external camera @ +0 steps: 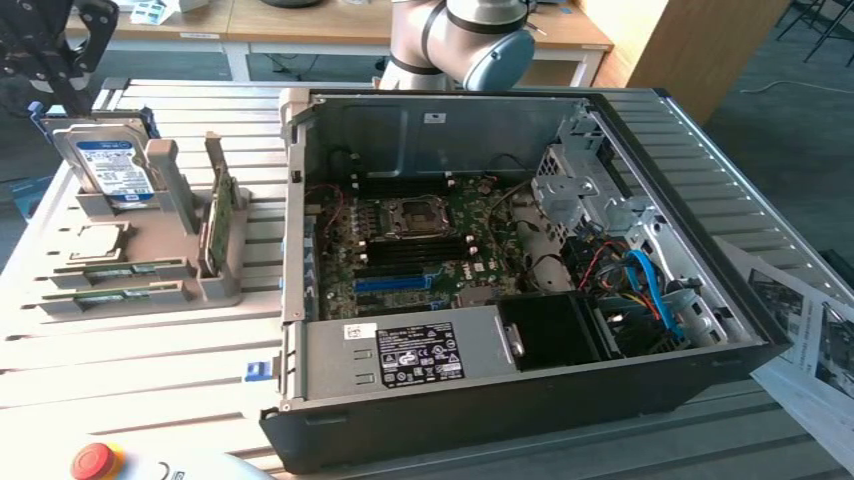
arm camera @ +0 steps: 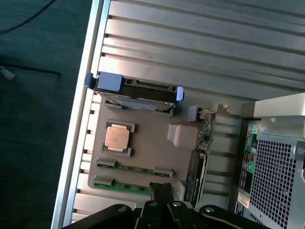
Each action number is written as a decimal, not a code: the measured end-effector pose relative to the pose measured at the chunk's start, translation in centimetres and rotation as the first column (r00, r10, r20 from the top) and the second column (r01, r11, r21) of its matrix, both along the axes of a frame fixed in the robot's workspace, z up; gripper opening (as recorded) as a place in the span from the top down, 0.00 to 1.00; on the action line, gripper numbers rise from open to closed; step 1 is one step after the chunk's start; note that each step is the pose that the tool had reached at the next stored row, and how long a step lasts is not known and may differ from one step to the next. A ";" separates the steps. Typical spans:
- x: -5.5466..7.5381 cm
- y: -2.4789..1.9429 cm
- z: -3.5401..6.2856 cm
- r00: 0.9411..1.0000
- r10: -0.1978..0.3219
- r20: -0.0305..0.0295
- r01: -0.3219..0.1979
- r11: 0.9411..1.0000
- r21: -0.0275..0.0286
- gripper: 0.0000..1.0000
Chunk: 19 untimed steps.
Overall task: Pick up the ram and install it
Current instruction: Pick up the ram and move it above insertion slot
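Well apart, ram [external camera: 218, 215] and pincer [arm camera: 161, 188].

Colour findings, bench and chassis
Ram [external camera: 218, 222] green; hard drive [external camera: 112, 165] silver with blue-white label; slot [external camera: 395, 283] blue on green motherboard [external camera: 474, 225]; case [external camera: 534, 405] black

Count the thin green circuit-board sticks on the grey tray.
3: two flat sticks side by side; one stick on edge nearer the black computer case. Others may be hidden.

thin green ram [external camera: 218, 225] standing on edge in grey holder [external camera: 220, 288] slot
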State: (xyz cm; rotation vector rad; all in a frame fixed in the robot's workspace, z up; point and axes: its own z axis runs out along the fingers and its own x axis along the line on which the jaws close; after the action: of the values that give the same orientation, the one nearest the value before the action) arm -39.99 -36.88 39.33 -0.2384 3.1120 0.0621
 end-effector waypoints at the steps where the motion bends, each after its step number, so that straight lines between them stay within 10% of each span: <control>1: 0.0 0.00 0.00 1.000 0.016 0.000 -0.016 1.000 -0.001 0.89; 10: 0.0 0.00 0.00 0.986 0.169 0.000 -0.169 0.986 -0.006 0.89; 19: 0.0 0.00 0.00 0.946 0.324 -0.001 -0.324 0.946 -0.008 0.89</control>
State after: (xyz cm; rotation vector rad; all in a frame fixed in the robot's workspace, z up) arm -40.00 -36.88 39.33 -0.7488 3.0375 0.0536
